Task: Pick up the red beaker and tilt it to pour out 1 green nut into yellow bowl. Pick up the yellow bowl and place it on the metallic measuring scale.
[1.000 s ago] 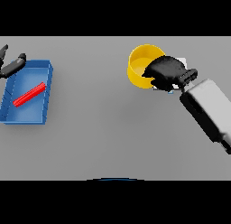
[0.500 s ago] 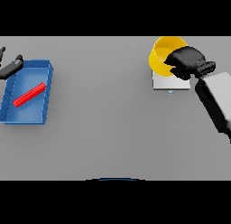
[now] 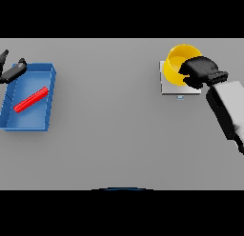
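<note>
The yellow bowl (image 3: 178, 63) is held tilted over the metallic measuring scale (image 3: 169, 87) at the right of the table. My right hand (image 3: 200, 71) is shut on the bowl's right rim, its arm coming in from the right side. The bowl covers much of the scale's top. My left hand (image 3: 11, 71) shows at the far left edge, above the corner of a blue tray, fingers relaxed and holding nothing. No green nut is visible.
A blue tray (image 3: 49, 95) lies at the left with the red beaker lying diagonally inside it. Grey table surface stretches between tray and scale.
My right hand has carried the yellow bowl rightward and a little farther back, from left of the scale to over it. The left hand has barely shifted.
</note>
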Controlling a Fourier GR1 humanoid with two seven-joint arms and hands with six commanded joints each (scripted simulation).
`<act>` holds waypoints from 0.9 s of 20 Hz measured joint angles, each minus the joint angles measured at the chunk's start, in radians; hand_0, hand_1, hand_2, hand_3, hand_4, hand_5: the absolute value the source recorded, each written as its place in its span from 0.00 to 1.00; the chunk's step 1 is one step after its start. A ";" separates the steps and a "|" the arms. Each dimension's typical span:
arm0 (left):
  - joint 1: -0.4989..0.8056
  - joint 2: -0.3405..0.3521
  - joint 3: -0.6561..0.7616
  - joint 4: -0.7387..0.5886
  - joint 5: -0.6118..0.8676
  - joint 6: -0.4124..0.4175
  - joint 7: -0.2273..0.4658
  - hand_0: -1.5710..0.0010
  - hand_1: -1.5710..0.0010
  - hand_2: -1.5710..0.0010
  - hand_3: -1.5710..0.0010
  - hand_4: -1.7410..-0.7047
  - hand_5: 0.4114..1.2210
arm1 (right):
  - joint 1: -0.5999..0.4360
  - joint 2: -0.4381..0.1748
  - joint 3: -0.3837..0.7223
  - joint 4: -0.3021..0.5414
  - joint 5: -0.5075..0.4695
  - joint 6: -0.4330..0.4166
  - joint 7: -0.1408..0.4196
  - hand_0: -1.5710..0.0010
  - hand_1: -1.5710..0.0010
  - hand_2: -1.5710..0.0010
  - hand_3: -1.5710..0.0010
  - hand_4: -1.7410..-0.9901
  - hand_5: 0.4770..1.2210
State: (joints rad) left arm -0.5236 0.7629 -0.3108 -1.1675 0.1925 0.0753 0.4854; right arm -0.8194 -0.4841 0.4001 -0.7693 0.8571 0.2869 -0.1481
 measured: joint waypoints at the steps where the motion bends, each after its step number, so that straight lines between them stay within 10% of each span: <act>1: 0.001 0.001 0.002 -0.002 0.003 -0.003 -0.008 1.00 1.00 1.00 1.00 0.86 0.47 | -0.008 -0.004 -0.003 0.011 0.001 0.002 -0.014 0.00 0.00 0.12 0.10 0.00 1.00; 6: 0.001 0.002 0.001 0.000 0.004 -0.009 -0.003 1.00 1.00 1.00 1.00 0.87 0.45 | -0.003 0.012 -0.012 0.034 0.001 0.009 -0.008 0.01 0.09 0.15 0.29 0.08 1.00; 11: -0.002 -0.005 0.000 0.001 0.005 -0.003 0.005 1.00 1.00 1.00 1.00 0.87 0.44 | 0.004 0.023 -0.043 0.029 -0.033 0.044 0.013 0.52 0.57 0.63 0.70 0.30 0.60; 18: 0.005 0.001 0.001 -0.009 0.006 -0.001 0.006 1.00 1.00 1.00 1.00 0.87 0.42 | -0.002 0.012 -0.034 0.024 -0.029 0.082 0.026 0.90 0.90 0.92 0.93 0.43 0.45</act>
State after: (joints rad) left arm -0.5186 0.7642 -0.3093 -1.1769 0.1982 0.0743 0.4912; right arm -0.8219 -0.4722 0.3656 -0.7450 0.8281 0.3685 -0.1219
